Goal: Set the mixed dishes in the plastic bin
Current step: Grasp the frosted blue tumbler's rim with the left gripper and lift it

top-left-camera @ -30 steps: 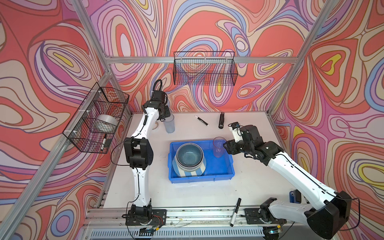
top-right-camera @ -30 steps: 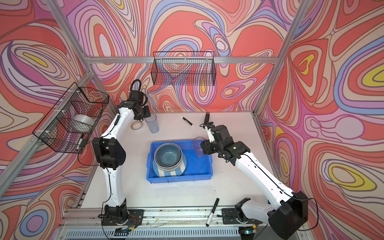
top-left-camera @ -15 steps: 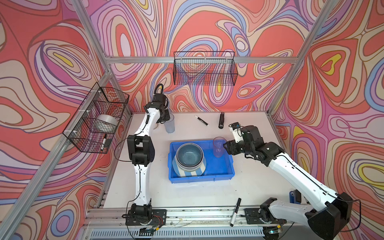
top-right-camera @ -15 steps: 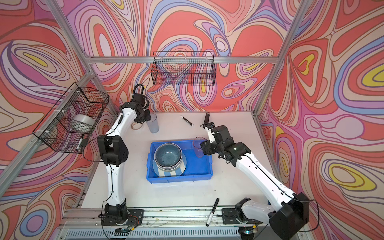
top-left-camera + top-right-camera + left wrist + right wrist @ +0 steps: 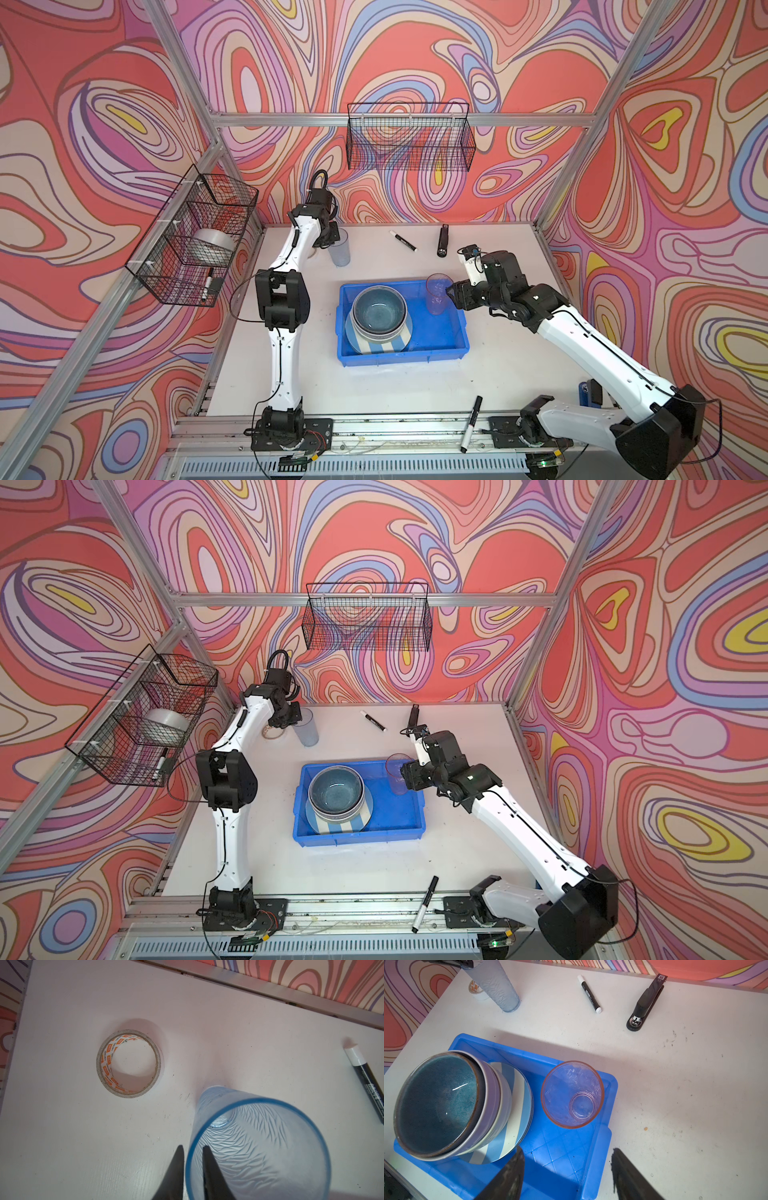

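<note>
The left gripper (image 5: 192,1147) has closed since a second ago and now pinches the blue tumbler (image 5: 259,1147) by its rim, one finger inside and one outside. The tumbler stands at the back left of the table (image 5: 374,386). A tape roll (image 5: 105,1064) lies near it, with a marker (image 5: 403,241) and a stapler (image 5: 441,241) farther right. The bin (image 5: 440,332) sits mid-table, holding stacked bowls (image 5: 378,311) on a striped plate (image 5: 386,343). The pink tumbler (image 5: 436,295) stands upright in its far right corner. The right gripper (image 5: 567,1148) hovers just beside it, jaws apart, holding nothing.
</note>
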